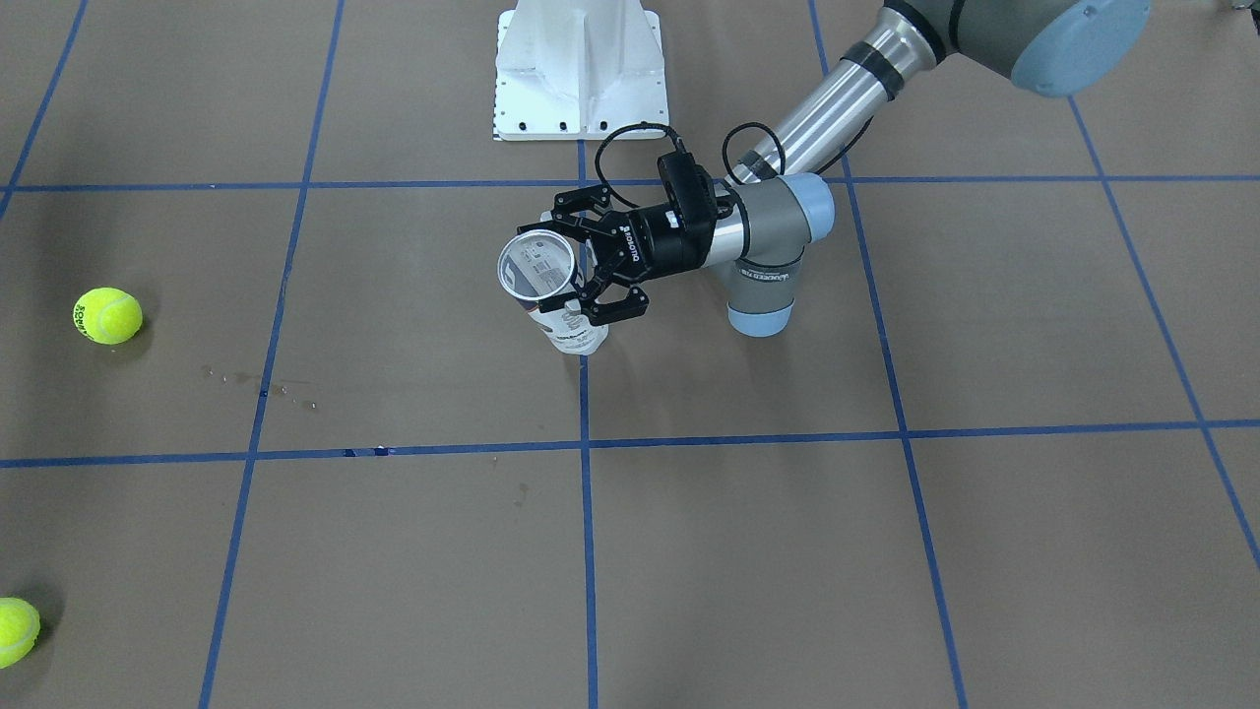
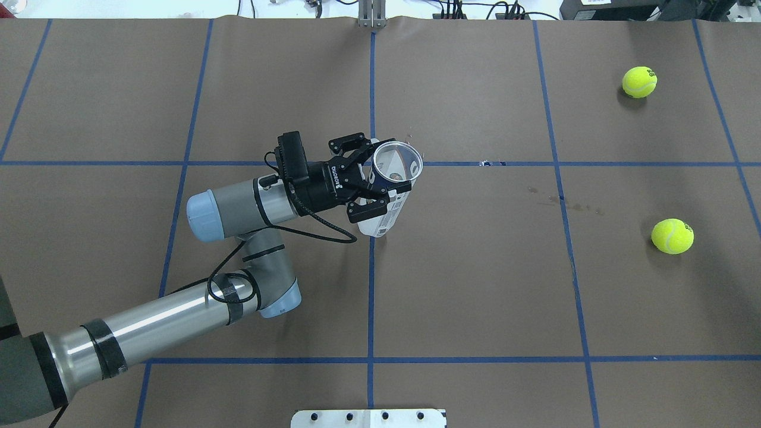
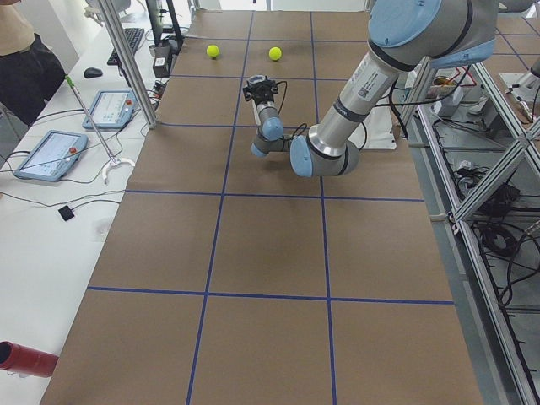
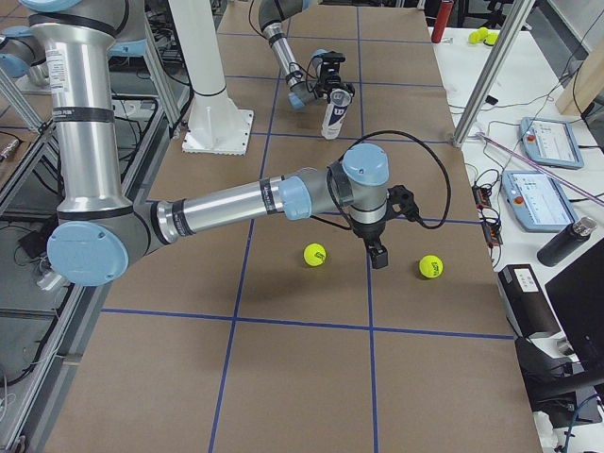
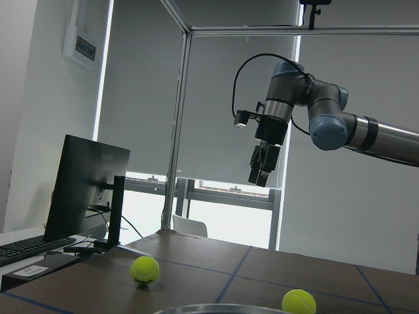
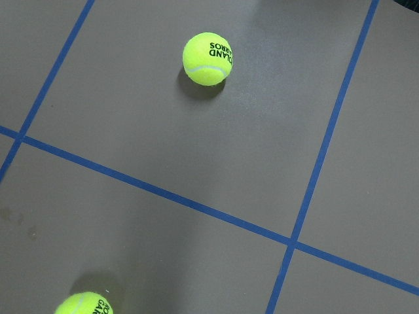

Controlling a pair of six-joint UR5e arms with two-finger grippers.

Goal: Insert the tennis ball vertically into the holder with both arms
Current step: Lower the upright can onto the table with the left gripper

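While the left gripper (image 2: pixel 376 191) was clamped around the clear tennis-ball can (image 2: pixel 389 190), holding it upright with its open mouth up near the middle of the table (image 2: pixel 475 297), no ball had gone in. Two tennis balls lay toward the table's right-hand end, one (image 2: pixel 639 81) near the far edge, the other (image 2: pixel 672 236) closer in. The right gripper (image 5: pixel 263 165) hung above them, empty, fingers wide open. Judging by this, the can was ready; picking, carrying and dropping a ball remained.
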